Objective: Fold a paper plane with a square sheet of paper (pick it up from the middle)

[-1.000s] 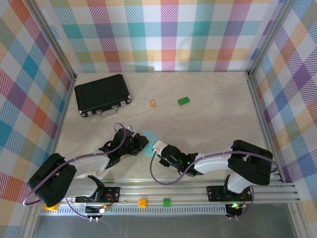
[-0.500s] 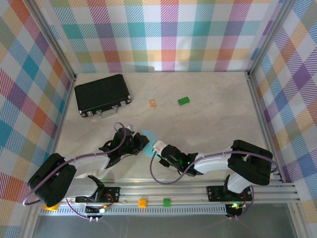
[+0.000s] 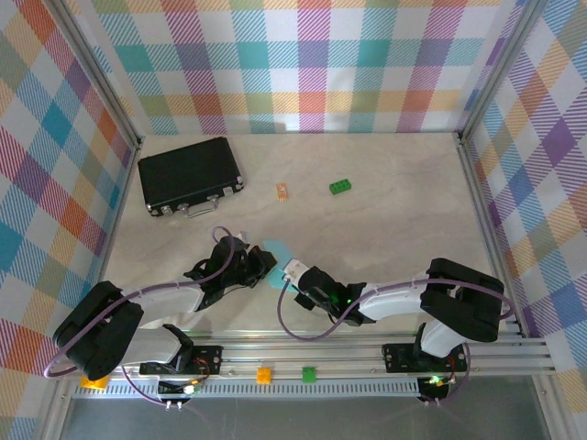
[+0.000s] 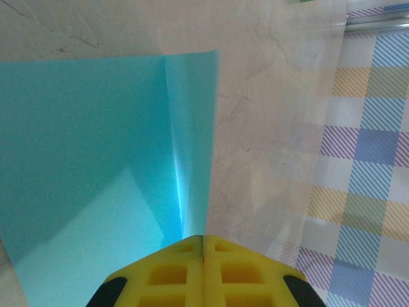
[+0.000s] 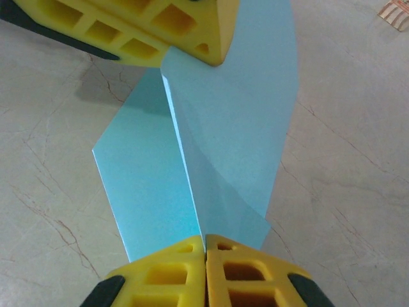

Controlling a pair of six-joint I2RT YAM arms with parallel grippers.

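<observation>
The light blue square sheet of paper [image 3: 278, 249] is bent along a centre crease and stands between my two grippers near the table's front. My left gripper [image 3: 263, 263] is shut on one end of the crease [image 4: 203, 240]; the blue sheet [image 4: 96, 160] spreads away to its left. My right gripper [image 3: 291, 272] is shut on the opposite end of the crease [image 5: 204, 240]. In the right wrist view the two flaps of the sheet [image 5: 223, 121] lean apart, and the left gripper's yellow fingers [image 5: 160, 32] pinch the far end.
A black case [image 3: 190, 174] lies at the back left. A green brick [image 3: 341, 187] and a small orange piece [image 3: 282, 191] sit behind the grippers. Orange [image 3: 264, 374] and green [image 3: 309, 373] bricks rest on the front rail. Checked walls enclose the table.
My right gripper's jaws have closed a little tighter on the sheet's crease. Both arms and the paper have hardly shifted.
</observation>
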